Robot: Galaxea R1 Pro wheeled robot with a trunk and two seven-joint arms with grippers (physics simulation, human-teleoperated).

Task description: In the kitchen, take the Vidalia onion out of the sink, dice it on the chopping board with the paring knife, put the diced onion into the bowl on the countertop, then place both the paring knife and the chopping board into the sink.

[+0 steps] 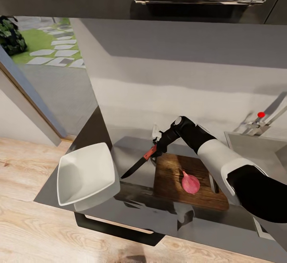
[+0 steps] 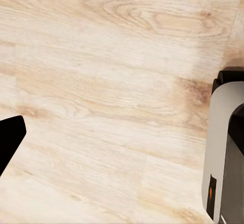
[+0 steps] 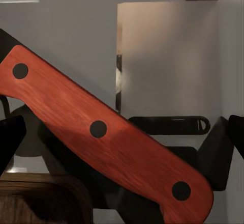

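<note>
From the head view, the dicing step looks to be in hand: the Vidalia onion [image 1: 190, 182], pinkish-red, whole and teardrop-shaped, lies on the chopping board [image 1: 171, 175], and the right gripper [image 1: 158, 148] is open around the paring knife's red handle just past the board's far corner, the dark blade slanting down over the countertop [image 1: 135, 199] toward the bowl [image 1: 85, 175]. The white bowl sits beside the board, away from the sink [image 1: 255, 147], apparently empty. The next move, by this reading, calls for closing the right gripper on the knife's handle. The left wrist view faces pale wooden floor [image 2: 112, 81], and the left gripper's state cannot be told. In the right wrist view the riveted red handle runs diagonally across, between the dark fingers [image 3: 10, 142], which are wide open around it above the board's edge.
</note>
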